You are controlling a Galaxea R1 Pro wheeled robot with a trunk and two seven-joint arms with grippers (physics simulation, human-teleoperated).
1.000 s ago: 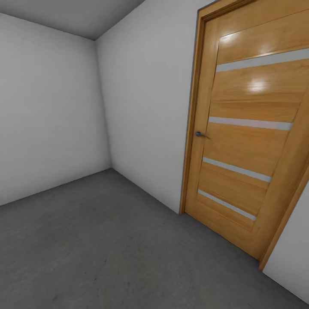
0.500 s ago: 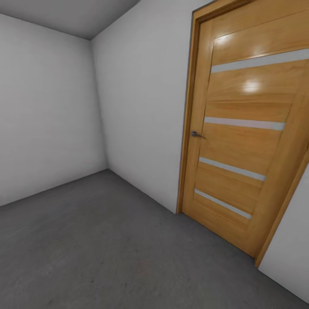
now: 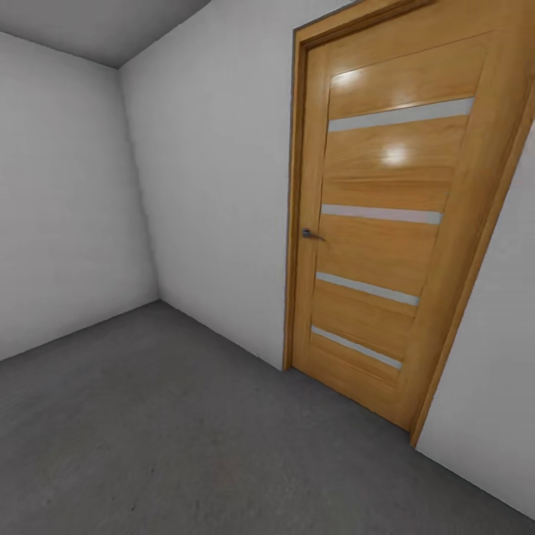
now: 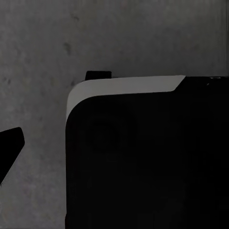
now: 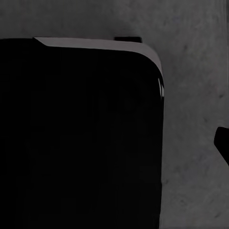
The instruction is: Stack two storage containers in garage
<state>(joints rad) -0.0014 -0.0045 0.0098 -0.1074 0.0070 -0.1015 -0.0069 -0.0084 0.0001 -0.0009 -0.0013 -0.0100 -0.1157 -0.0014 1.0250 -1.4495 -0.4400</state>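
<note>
Garage floor [image 3: 163,431] | 1 wooden door [image 3: 386,223] shut | 2 white walls [image 3: 215,186]

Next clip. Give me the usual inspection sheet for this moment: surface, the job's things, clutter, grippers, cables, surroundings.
Surface: dark grey mottled floor.
Job's things: nothing seen.
Clutter: nothing seen.
Grippers: wrist views look down past a black rounded robot body onto grey floor; open or shut cannot be told.
Cables: nothing seen.
Surroundings: white walls meeting in a corner; shut wooden door with pale horizontal stripes and a metal handle; grey ceiling.
</note>
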